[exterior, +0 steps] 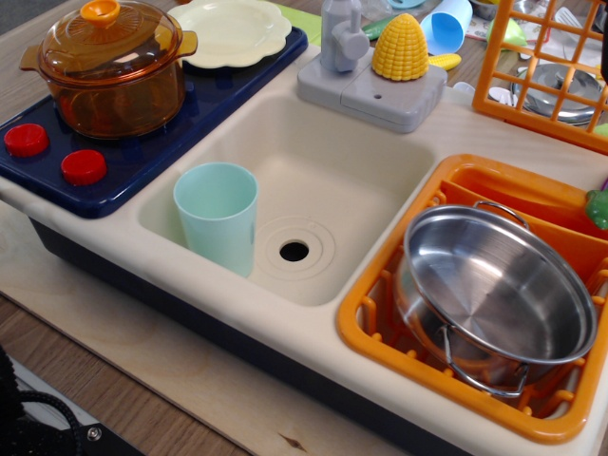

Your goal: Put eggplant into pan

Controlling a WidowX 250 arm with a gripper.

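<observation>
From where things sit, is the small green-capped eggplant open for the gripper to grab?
Probably yes: the green-capped eggplant lies uncovered at the frame's right edge beside the orange rack; the gripper isn't in view.

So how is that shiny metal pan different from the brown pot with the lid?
The pan is opaque steel, shallow and lidless; the pot is see-through amber, deeper, with a lid. The pan leans tilted in the orange drying rack; the pot stands upright on the blue stove. Both are round with side handles.

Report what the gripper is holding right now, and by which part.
Cannot be told: no gripper shows in this view. The eggplant sits at the right edge, only partly in frame, beside the pan; nothing visibly grips it.
</observation>
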